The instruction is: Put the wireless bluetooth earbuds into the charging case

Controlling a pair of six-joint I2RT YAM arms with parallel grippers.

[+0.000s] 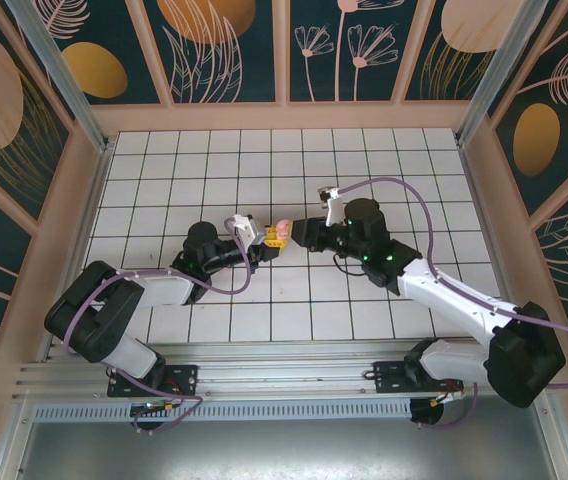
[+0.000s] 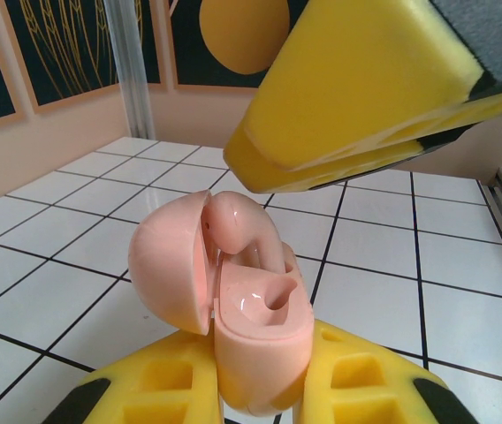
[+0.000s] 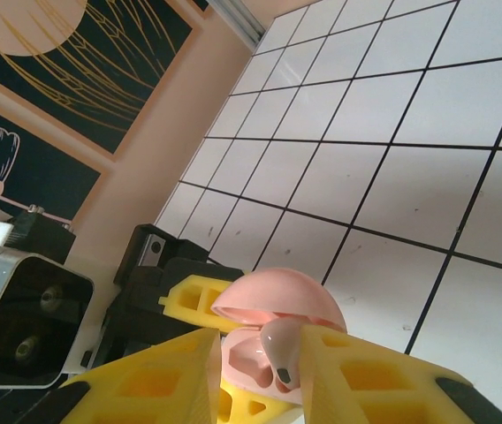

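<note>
The charging case (image 2: 260, 353) is pale pink with its lid (image 2: 167, 261) swung open, and my left gripper (image 2: 260, 375) is shut on its lower body, holding it above the tiles. One pink earbud (image 2: 242, 225) stands in the far hollow with its rounded head sticking up; the near hollow is bare. In the right wrist view the earbud (image 3: 279, 349) rests against the right-hand finger of my right gripper (image 3: 260, 371), whose jaws straddle the case (image 3: 277, 296) with a gap on the other side, so it is open. From above, case (image 1: 277, 232) and both grippers meet mid-table.
White gridded tiles (image 1: 364, 160) spread on all sides of the meeting point. Pink walls with dark floral panels (image 1: 224, 50) enclose the table. A yellow finger of the right gripper (image 2: 366, 88) hangs just above the case in the left wrist view.
</note>
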